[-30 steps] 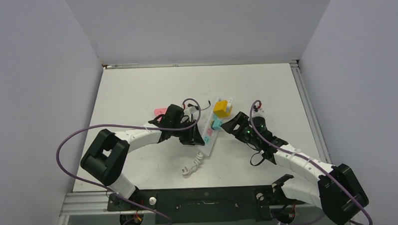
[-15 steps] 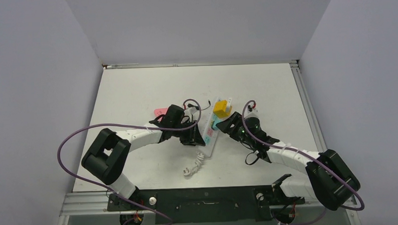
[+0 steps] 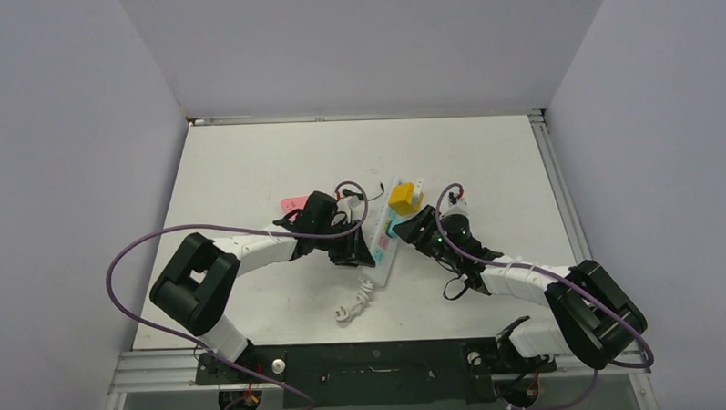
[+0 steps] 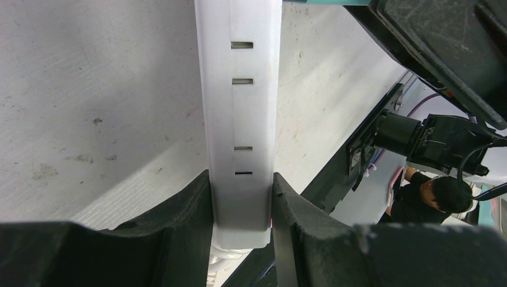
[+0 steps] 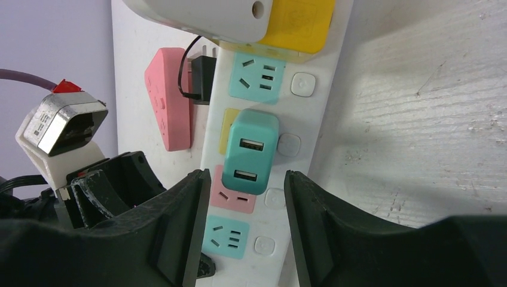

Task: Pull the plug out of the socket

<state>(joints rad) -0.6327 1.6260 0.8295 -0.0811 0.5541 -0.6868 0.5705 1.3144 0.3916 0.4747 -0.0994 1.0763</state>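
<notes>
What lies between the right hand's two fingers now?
In the right wrist view, the teal plug, seated in the socket, lies partly between the right hand's fingers, touching neither.

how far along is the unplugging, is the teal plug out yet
Not out yet. Done: the left gripper is clamped on the white power strip near its end, bracing it. In hand: the right gripper is open, its fingers flanking the teal USB plug with a gap on each side. Left: close on the plug and pull it free; it sits seated in the strip.
</notes>
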